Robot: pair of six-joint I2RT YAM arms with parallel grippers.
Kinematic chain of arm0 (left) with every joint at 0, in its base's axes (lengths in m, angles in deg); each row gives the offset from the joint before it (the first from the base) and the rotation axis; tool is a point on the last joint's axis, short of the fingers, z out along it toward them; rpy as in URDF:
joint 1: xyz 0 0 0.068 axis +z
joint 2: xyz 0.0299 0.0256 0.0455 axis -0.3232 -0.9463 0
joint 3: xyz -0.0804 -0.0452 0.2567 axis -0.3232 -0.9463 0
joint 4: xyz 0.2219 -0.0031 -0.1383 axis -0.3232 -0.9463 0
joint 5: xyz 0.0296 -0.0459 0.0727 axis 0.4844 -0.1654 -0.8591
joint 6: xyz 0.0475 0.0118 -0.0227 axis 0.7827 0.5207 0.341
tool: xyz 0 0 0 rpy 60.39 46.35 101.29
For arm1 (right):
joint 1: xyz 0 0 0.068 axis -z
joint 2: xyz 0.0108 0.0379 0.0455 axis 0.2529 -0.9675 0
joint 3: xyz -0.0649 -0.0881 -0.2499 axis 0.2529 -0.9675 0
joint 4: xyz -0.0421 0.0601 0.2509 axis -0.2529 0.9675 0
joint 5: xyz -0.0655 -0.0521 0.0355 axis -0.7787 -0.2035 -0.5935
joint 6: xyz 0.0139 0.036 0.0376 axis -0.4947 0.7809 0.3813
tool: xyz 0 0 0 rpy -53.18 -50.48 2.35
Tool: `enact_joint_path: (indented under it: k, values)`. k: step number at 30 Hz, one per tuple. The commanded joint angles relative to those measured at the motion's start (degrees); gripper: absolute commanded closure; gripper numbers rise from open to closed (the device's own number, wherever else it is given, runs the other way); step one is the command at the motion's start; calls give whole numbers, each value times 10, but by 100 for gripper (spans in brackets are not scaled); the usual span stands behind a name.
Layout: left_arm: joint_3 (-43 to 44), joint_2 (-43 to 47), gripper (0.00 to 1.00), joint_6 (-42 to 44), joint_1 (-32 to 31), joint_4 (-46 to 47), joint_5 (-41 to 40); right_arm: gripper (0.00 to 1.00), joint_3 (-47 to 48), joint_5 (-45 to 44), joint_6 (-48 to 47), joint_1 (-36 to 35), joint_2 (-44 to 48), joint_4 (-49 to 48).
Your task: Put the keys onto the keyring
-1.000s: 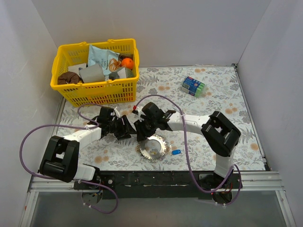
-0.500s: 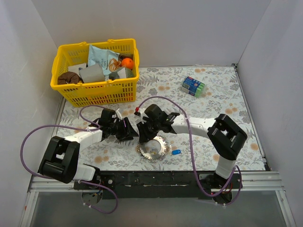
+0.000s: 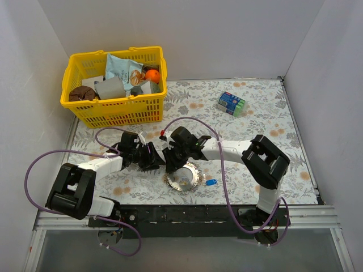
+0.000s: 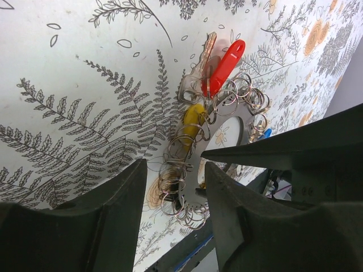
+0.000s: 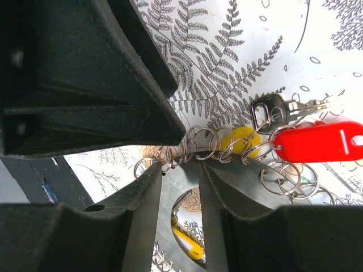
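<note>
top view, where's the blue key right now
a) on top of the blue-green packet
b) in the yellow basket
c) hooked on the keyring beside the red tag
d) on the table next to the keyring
d: the blue key lies loose on the flowered table, just off the edge of the keyring on its right in the picture.

The right claw (image 3: 172,161) has eased slightly down toward the keyring (image 3: 185,177)'s left edge.
</note>
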Motion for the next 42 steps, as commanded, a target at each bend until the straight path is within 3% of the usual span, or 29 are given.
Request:
enact_joint_path:
  k: [1,15,28,30,37,42]
  values:
    - [-4,14,56,0,-2,7,5,59,28,-10,4,-1,1,-2]
    - [-3,15,56,2,-2,7,8,57,55,-13,2,-1,-22,11]
    - [5,20,55,0,-2,0,8,62,50,-15,-4,-5,-43,15]
    - [11,20,55,1,-2,-1,7,66,51,-11,-3,-7,-45,10]
    - [24,35,55,7,-2,-23,-1,97,56,-12,-15,-10,-40,11]
    - [40,54,55,31,-2,-48,-9,99,57,-16,-34,-9,-18,6]
